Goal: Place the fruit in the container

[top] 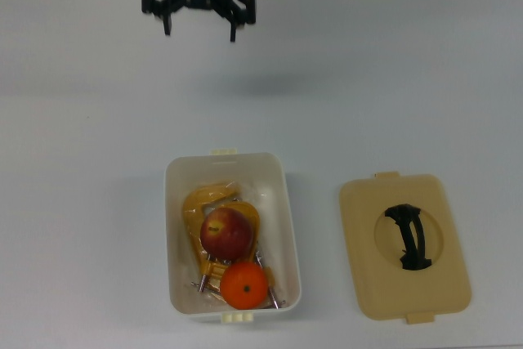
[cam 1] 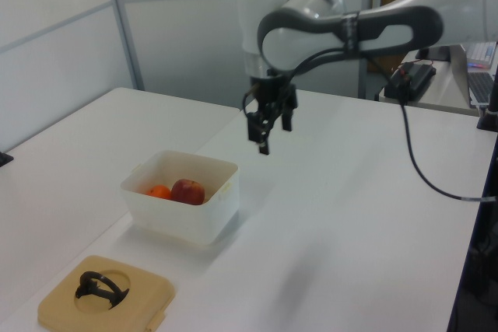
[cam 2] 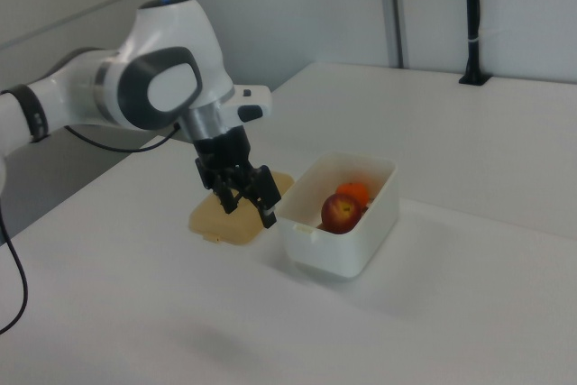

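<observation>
The white container [top: 291, 226] holds both fruits. The dark red fruit [top: 226, 233] lies in its middle, touching the orange fruit [top: 243, 284] at the near end. Both rest on yellow clamps [top: 194, 205]. The left view shows the red fruit [cam 1: 187, 191] and the orange fruit [cam 1: 159, 190] inside the container [cam 1: 187, 219]; the right view shows them too [cam 2: 341, 212] [cam 2: 354, 193]. My gripper [top: 200, 32] hangs open and empty, high above the table, well away from the container toward the top view's upper edge. It appears in the left view [cam 1: 261, 139] and the right view [cam 2: 248, 209].
A flat tan lid [top: 404, 245] with a black handle lies on the white table to the top view's right of the container. The arm's black cable [cam 1: 424, 169] trails over the table in the left view's right.
</observation>
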